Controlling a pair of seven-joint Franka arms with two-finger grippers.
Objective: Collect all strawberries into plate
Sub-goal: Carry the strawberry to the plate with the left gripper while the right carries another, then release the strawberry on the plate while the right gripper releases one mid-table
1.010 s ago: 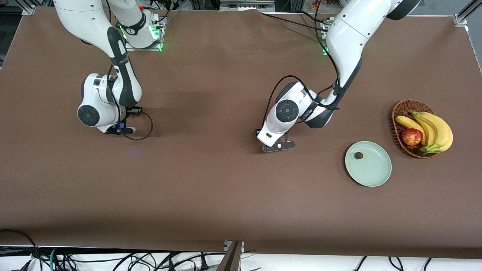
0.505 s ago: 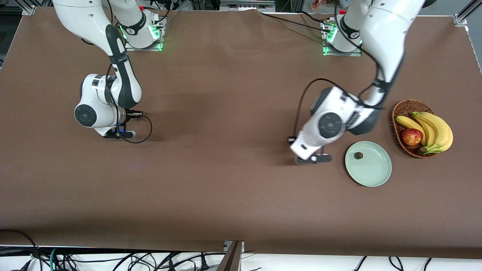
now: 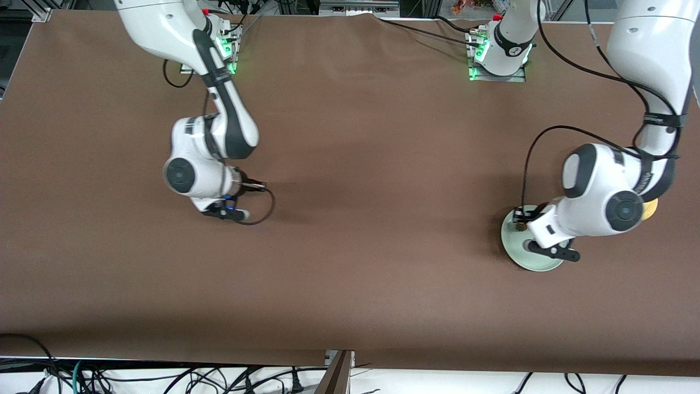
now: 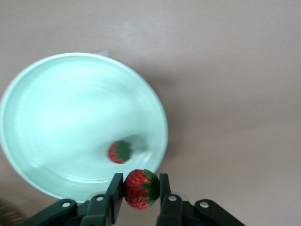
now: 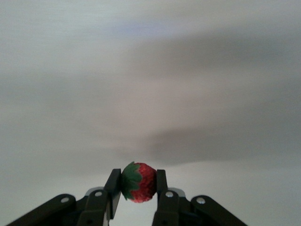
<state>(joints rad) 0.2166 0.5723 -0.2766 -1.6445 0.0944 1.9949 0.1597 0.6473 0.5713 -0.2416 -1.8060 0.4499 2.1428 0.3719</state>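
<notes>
At the right arm's end of the table, your right gripper hangs over bare brown table, well apart from the plate, its jaws clamped on a strawberry: small, red, seeded, its green leafy cap turned toward one finger. Toward the left arm's end of the table, the pale mint-green plate lies about midway between your side and the edge closest to the front camera, and your left gripper is over the plate's rim, jaws clenched on a second strawberry, red with the leaves to one side. A third strawberry already lies in the plate, well inside the rim, red with a green top. What the next move turns on: the held berry sits just above the rim's edge, with the plate's centre lying ahead of the fingertips, so I judge you want to carry the left gripper a little farther in over the dish before letting go, or the berry may roll off. The left arm is plainly the nearer one; the right must cross most of the table.
</notes>
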